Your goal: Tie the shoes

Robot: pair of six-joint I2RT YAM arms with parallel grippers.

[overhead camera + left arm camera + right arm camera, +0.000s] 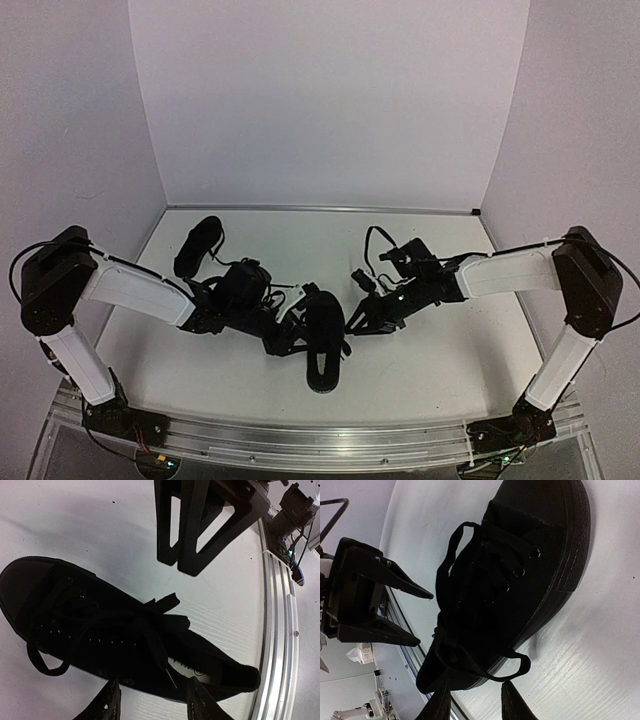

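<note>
— Where is the shoe you're working on?

— The near shoe (323,350) lies on the table (440,350), squarely between my two hands. The far shoe (197,245) sits well apart from it, beyond it and to its left, with nothing touching it.

— Holding anything?

— No. My left gripper (154,685) is released, its fingers spread at that shoe's left flank, and a loose lace end lies between them unpinched. My right gripper (475,690) is also unclenched, just beside a slack lace loop (517,662) on the shoe's right side.

— Why stand there?

— I'd say each hand flanks the shoe to take the lace on its own side. The laces (155,625) look loosely tied over the tongue — a bow already.

— And your arms?

— Both forearms reach inward and low, with the wrists tipped down at the shoe and the fingertips nearly facing across it.
</note>
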